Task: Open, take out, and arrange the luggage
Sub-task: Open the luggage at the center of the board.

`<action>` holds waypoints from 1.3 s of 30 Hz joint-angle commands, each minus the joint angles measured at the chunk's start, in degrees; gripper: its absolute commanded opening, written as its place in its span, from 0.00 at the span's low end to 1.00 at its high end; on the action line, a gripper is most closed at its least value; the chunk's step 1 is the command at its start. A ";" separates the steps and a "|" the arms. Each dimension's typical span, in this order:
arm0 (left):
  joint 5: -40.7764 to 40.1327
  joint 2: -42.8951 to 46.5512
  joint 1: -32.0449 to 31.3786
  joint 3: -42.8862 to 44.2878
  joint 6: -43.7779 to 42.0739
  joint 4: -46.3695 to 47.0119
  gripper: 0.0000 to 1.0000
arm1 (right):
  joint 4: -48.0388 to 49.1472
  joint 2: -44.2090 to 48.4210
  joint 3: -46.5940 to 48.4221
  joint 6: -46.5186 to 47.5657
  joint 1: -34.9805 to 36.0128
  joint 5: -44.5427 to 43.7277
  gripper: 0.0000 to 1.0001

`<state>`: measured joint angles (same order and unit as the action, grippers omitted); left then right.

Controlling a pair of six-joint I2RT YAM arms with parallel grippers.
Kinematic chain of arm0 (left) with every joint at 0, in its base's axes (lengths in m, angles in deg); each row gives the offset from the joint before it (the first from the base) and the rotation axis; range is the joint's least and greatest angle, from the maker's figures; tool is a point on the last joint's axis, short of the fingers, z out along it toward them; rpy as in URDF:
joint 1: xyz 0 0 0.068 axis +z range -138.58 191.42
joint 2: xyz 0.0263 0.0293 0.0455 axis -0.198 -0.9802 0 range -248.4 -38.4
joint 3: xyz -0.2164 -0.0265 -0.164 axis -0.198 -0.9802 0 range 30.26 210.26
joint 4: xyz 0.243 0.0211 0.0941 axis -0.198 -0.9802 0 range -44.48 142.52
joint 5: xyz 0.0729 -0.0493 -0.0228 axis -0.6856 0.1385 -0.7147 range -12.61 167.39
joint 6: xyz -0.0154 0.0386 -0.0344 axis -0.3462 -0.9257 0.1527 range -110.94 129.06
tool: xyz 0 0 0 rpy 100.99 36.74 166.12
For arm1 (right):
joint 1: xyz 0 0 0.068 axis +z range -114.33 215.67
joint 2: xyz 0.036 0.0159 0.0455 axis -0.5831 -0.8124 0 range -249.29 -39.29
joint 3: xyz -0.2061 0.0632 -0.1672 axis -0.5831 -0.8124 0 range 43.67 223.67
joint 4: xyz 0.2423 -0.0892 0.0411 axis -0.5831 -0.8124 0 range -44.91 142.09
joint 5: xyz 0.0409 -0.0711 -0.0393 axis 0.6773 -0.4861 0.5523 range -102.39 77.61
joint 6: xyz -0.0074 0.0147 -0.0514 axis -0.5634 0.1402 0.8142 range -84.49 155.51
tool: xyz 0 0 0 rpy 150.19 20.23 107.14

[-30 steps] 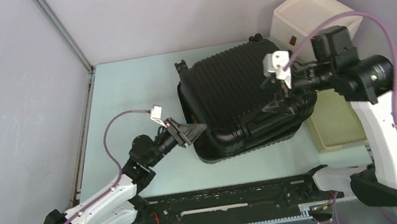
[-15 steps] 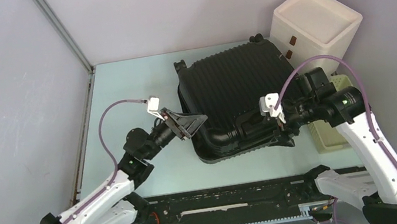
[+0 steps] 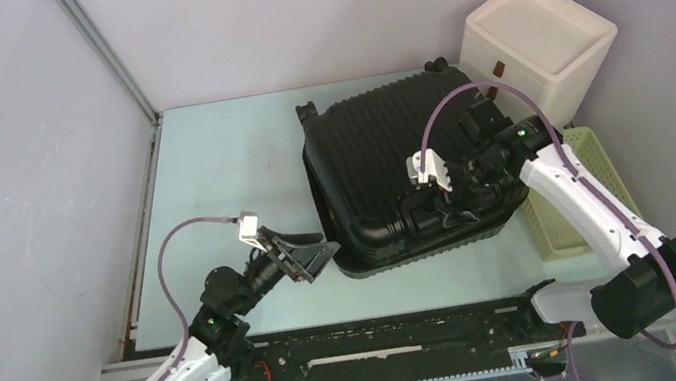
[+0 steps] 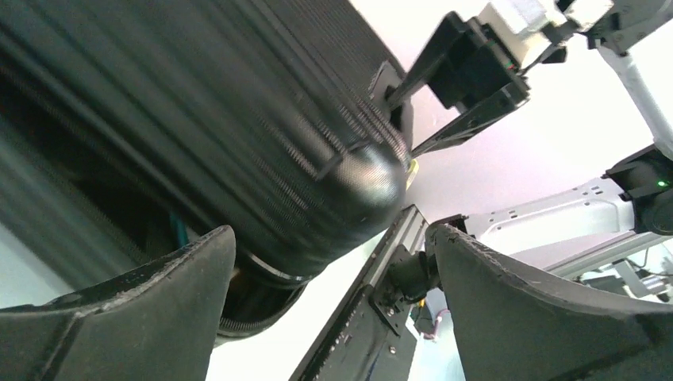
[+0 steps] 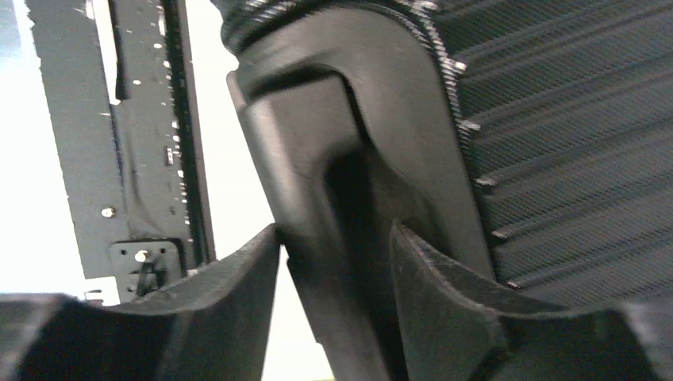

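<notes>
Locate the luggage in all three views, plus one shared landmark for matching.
Top external: luggage sits right of centre, beside the white box.
Left wrist: fills the upper left, with a rounded corner toward the centre.
Right wrist: ribbed shell at right, with the handle running down the centre.
Shared landmark: black rail near the luggage's front edge.

Top view: fixed high behind the arm bases, looking down over the whole table (image 3: 229, 166); left wrist view: low, close, facing a luggage (image 4: 238, 119) corner past the left gripper (image 4: 332, 230); right wrist view: nearer still, right gripper (image 5: 333, 226) astride the handle (image 5: 317, 159); all share the luggage's near edge.
</notes>
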<state>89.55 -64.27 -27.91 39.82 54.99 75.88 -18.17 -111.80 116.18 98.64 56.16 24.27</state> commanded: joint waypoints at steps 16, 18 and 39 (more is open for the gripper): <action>-4.02 3.16 0.72 -3.61 14.40 -6.62 0.72 | -14.77 -3.49 25.86 2.46 1.83 4.44 0.05; -5.88 5.05 0.80 -2.62 12.35 -11.89 0.65 | -16.97 -6.32 30.87 2.39 0.89 6.05 0.05; -11.92 -1.61 0.44 3.93 -54.00 5.00 0.81 | -20.20 -25.02 62.50 -5.51 -5.88 14.57 0.03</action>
<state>82.86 -64.53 -27.45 40.48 26.32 75.42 -39.78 -137.24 173.58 97.11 53.38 36.10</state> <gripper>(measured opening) 0.788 0.382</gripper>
